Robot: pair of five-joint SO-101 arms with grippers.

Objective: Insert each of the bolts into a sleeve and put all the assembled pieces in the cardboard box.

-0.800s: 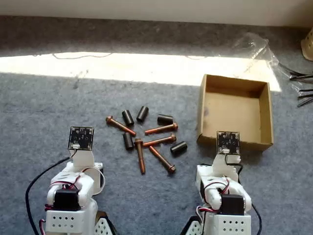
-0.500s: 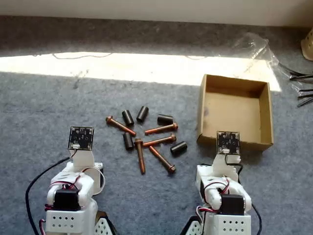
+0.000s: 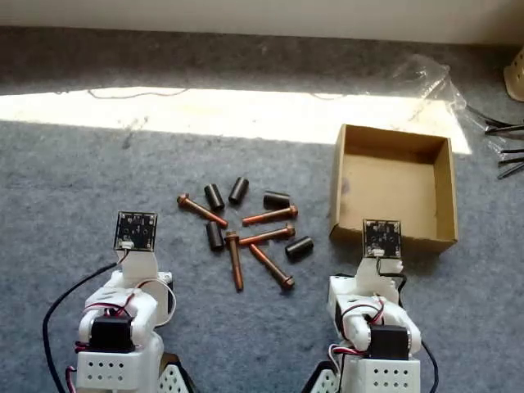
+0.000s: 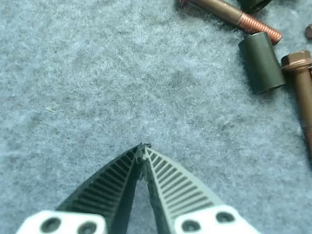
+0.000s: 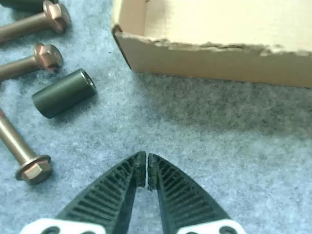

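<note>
View of my two-arm rig, with places given from the cardboard box [image 3: 391,187]. My right gripper [image 5: 146,163] is clenched on nothing, its tips meeting, over the grey carpet [image 3: 74,180] just in front of the box's near wall. My left gripper [image 4: 144,146] is likewise clenched and empty, well to the left of the box. Five bolts [image 3: 268,216] and five sleeves [image 3: 214,196] lie scattered on the carpet left of the box, all outside it and none assembled. The nearest sleeve [image 5: 64,93] lies just off the box's near left corner.
</note>
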